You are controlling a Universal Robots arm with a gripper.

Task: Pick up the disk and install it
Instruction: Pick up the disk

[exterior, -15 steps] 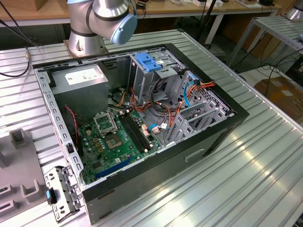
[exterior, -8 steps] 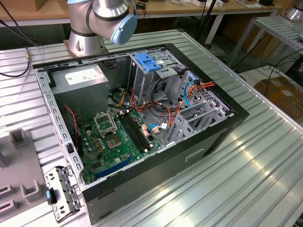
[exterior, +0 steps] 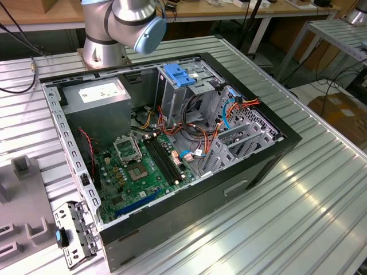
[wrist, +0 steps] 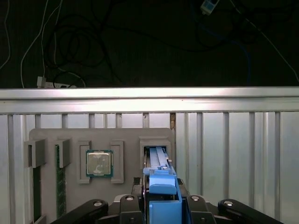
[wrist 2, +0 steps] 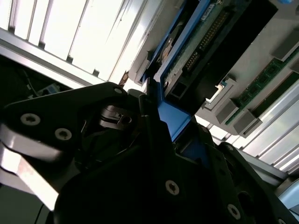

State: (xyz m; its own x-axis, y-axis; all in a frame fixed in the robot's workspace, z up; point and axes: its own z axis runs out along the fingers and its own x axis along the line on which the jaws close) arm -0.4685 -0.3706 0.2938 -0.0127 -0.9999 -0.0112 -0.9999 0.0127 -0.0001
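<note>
The disk [wrist: 161, 186] stands on edge in a slot of a grey fixture tray [wrist: 126, 137], its blue side rail facing the camera. In the second wrist view the disk [wrist 2: 196, 42] shows its circuit-board side and connector pins, with the blue rail running down between the black fingers. My gripper [wrist: 161, 207] hugs that rail from both sides, and its jaws press against the blue plastic. The gripper [wrist 2: 161, 123] looks shut on the disk, which still sits at the slot.
The tray also holds a processor chip [wrist: 99, 163] and memory sticks [wrist: 60, 186]. An open computer case [exterior: 258, 166] lies on the ribbed metal table with a motherboard [exterior: 140, 166], a power-supply box [exterior: 97, 94], and a drive cage with a blue latch [exterior: 179, 75]. The arm's base [exterior: 109, 34] stands behind it.
</note>
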